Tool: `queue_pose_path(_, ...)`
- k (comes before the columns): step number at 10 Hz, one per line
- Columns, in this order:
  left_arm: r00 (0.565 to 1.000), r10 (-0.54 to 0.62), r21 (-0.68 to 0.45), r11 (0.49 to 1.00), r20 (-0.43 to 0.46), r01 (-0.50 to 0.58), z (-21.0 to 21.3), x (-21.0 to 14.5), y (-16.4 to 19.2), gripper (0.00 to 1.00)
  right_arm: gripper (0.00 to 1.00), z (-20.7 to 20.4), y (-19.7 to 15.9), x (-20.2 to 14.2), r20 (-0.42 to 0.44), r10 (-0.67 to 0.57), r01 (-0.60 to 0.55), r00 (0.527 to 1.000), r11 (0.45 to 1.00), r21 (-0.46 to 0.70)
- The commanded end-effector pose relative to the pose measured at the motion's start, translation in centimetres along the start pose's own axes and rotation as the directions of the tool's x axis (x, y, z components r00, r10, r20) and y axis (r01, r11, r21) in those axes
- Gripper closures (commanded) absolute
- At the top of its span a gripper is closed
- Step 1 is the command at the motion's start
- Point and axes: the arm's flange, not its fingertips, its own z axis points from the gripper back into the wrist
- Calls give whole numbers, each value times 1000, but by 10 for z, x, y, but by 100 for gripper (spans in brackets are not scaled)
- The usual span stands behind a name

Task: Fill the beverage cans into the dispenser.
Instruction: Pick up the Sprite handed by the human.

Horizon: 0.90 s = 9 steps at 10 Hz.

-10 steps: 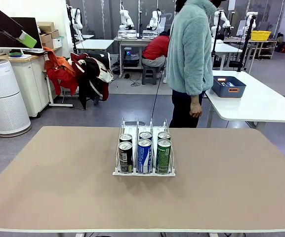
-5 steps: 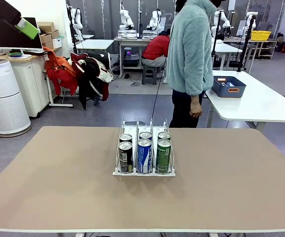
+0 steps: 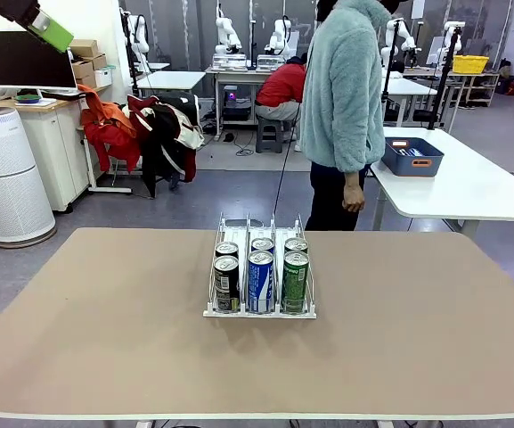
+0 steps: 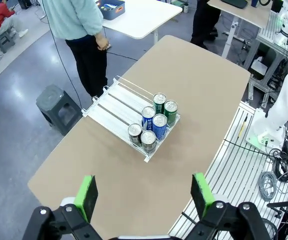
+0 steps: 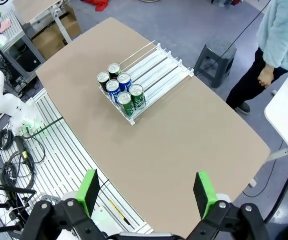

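My left gripper (image 4: 144,196) stands wide open and holds nothing, high above the table (image 4: 203,80). My right gripper (image 5: 146,194) is just as wide and holds nothing, also high up. Below both, the dispenser (image 3: 259,313) sits mid-table, with six beverage cans (image 3: 260,281) in two rows at its front lip: dark, blue and green lanes. A person (image 3: 341,89) stands beyond the far edge.

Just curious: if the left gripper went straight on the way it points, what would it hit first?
Likely the bare table just before the dispenser and its cans; the left gripper hangs high, nothing between. Depth is unclear.
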Motion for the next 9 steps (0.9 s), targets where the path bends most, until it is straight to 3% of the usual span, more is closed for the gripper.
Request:
queue_pose_path(1, 1000, -4, 14, 1000, -9, 4, -2, -2, 1, 0, 0, -2, 2, 2, -4, 3, -3, 1000, 1000, 1)
queue_pose_path(9, 1000, -4, 14, 1000, -9, 4, -2, -2, 1, 0, 0, -2, 2, 2, -4, 3, -3, 1000, 1000, 1)
